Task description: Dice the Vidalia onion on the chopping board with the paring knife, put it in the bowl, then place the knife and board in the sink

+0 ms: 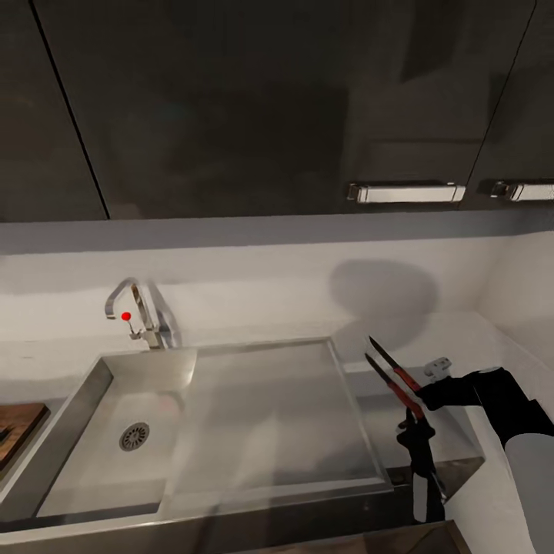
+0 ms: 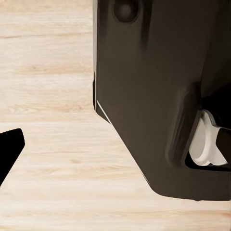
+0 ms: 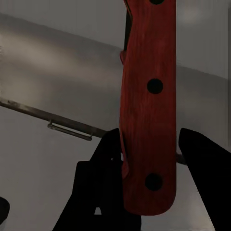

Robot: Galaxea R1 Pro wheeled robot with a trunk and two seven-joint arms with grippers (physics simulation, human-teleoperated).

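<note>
Knife (image 1: 394, 377) sits clamped by its red handle in my right end effector (image 1: 412, 412), blade up, above the table's right end just beside the sink (image 1: 231, 431). I should swing it over the drainboard, lower gently, then release. Basin looks empty. Board (image 1: 19, 431) lies at the table's left edge.

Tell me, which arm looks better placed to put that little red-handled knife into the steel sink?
The right: its gripper already holds the red-handled paring knife beside the stainless-steel sink.
</note>
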